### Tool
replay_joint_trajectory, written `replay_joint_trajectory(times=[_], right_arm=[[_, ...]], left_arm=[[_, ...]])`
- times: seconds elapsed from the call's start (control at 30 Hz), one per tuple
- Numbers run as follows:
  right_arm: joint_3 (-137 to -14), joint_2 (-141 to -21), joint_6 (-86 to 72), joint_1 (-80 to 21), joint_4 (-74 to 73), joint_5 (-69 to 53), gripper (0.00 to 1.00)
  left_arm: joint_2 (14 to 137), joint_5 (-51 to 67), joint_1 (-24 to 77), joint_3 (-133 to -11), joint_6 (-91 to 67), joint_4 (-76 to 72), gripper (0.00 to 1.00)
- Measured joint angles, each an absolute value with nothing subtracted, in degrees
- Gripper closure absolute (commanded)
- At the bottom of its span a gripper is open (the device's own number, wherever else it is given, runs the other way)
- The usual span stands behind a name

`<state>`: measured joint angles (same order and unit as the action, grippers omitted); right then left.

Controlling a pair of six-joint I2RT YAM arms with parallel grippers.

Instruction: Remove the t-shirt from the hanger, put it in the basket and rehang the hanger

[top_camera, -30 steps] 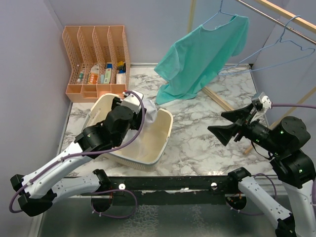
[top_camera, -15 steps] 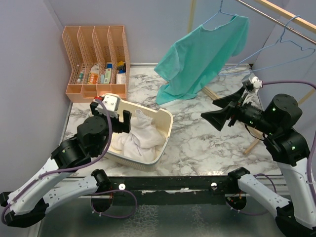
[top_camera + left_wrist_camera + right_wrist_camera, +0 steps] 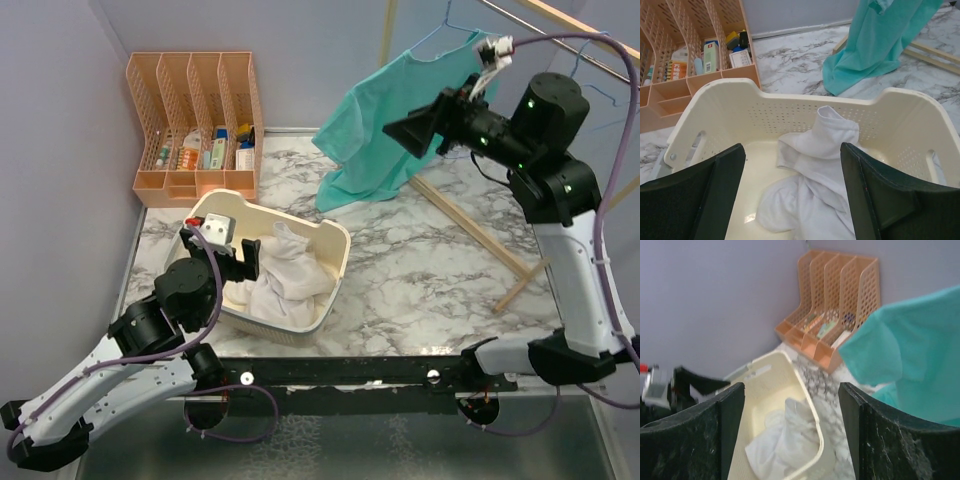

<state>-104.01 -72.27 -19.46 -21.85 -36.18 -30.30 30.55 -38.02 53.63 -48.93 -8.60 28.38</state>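
So, right gripper (image 3: 413,122) gapes open beside the hung t-shirt (image 3: 368,140) upper right; left gripper (image 3: 792,160) open at the basket (image 3: 765,107).

The work surface is a white marble-pattern table (image 3: 420,285). An orange four-slot file organizer (image 3: 195,110) stands at the far left, against the back wall. A cream perforated basket (image 3: 338,262) sits at the near left. On the right half, a long wooden slat (image 3: 480,232) lies diagonally, and a shorter slat (image 3: 520,287) meets its near end. At far centre, the lower hem of the teal t-shirt (image 3: 400,110) reaches the surface.
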Motion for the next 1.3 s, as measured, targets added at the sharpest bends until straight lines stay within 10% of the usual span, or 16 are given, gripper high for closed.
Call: replay_joint_trajectory(times=[0.3,0.6,1.3], right_arm=[[-135.5,-96.0,-26.9,-27.3,-41.9,-5.5,0.23],[-120.8,-95.9,-32.8,-29.8,-39.0,13.2,0.23],[-130.1,-107.6,-33.8,-30.2,-34.7,23.4,0.28]], left_arm=[[26.6,-38.0,53.6,-43.2,-9.8,25.3,0.24],[23.7,-37.9,53.6,-42.4,-10.4,24.9,0.25],[23.4,-35.8,53.6,-42.0,-10.7,24.6,0.25]])
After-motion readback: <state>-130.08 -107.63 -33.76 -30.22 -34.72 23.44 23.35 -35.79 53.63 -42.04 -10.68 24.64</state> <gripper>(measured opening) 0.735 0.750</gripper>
